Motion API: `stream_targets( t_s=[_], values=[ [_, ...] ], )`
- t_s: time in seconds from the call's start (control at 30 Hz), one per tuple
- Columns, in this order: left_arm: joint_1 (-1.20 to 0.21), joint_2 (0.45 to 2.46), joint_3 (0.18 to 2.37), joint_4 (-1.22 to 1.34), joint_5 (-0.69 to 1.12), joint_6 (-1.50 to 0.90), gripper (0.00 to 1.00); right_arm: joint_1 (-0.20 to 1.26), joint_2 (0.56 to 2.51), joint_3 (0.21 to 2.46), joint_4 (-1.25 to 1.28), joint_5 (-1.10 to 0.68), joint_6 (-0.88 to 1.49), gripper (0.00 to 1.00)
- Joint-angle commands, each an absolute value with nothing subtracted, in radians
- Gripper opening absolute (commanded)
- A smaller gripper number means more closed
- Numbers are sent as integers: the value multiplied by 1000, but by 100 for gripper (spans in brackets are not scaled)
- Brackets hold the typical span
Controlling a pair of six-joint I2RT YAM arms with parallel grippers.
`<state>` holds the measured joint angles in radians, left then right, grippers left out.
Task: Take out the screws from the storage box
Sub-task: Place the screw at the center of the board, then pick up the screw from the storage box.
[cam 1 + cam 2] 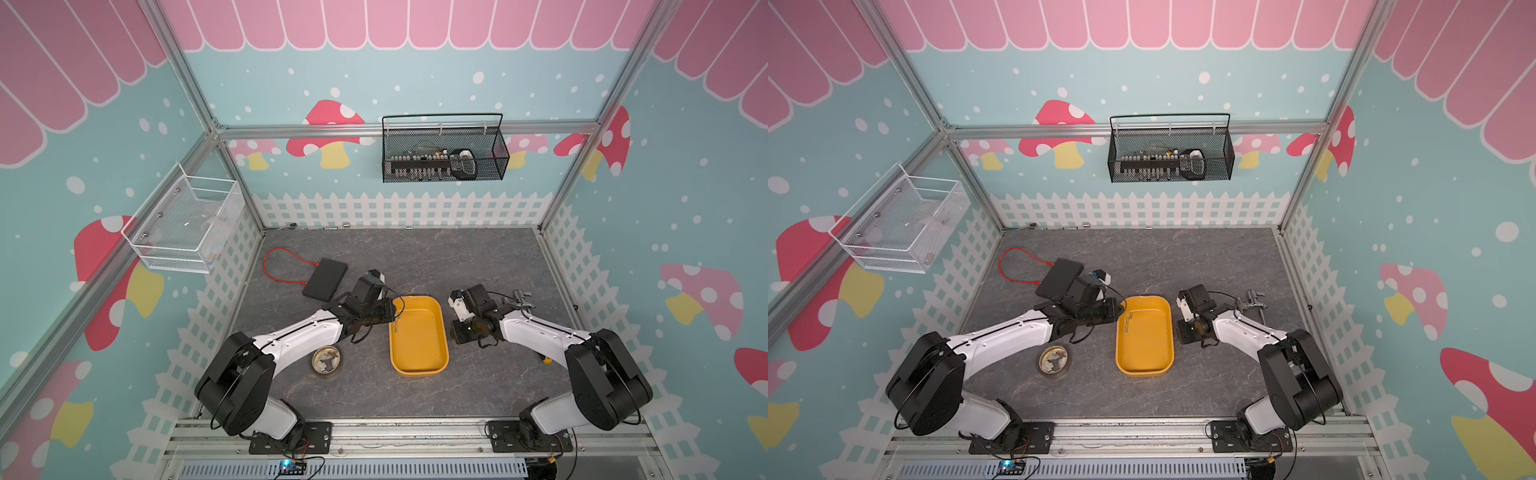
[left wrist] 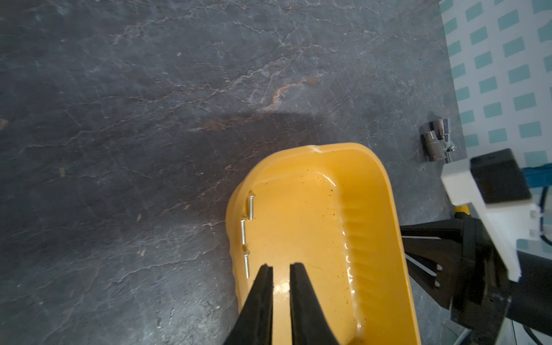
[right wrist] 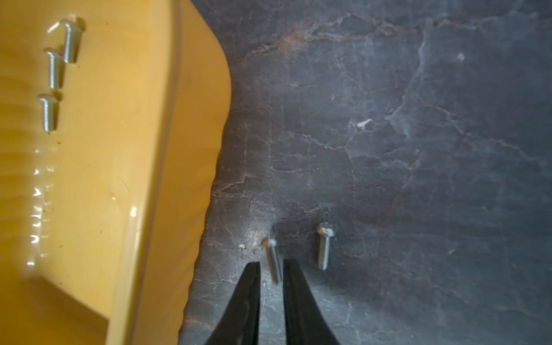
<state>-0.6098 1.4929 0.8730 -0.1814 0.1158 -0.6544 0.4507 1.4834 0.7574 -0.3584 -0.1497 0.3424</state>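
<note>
Three screws (image 2: 248, 236) lie in a row inside the storage box (image 2: 343, 147) along one long wall, the left gripper (image 2: 281, 267) narrowly parted and empty beside them. Two more rest on the grey marbled table (image 3: 418, 149) just outside the box. A blurred screw (image 3: 273, 260) lies between the slightly parted tips of the right gripper (image 3: 271, 264), contact unclear, and the arm hides both in the top views.

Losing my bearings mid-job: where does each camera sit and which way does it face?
Top views: high above the arm bases, looking down on the table; left arm, right arm show.
Left wrist: faces into the storage box; left tool shows.
Right wrist: faces the table beside the box; right tool around a screw.
Shared: three screws in the box, in both wrist views.
</note>
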Motion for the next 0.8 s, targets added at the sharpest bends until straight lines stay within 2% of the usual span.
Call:
stream_targets(
  t_s=[0.0,0.17,0.27,0.4,0.67,0.77],
  values=[
    [-588,1448,843,-163,112,-655,17,444,1470,763,-360,-139,342,24],
    [-551,1430,824,-158,131,-647,17,445,1435,813,-403,-140,347,21],
    [-534,1429,796,-138,150,-652,17,447,1340,848,-403,-175,357,19],
    [-532,1436,753,-86,181,-668,12,471,1287,907,-403,-253,387,18],
    [-528,1444,698,-34,188,-682,0,666,1455,960,-279,-268,491,18],
    [-525,1447,683,-19,194,-682,0,701,1539,1005,-268,-250,505,26]
  ],
)
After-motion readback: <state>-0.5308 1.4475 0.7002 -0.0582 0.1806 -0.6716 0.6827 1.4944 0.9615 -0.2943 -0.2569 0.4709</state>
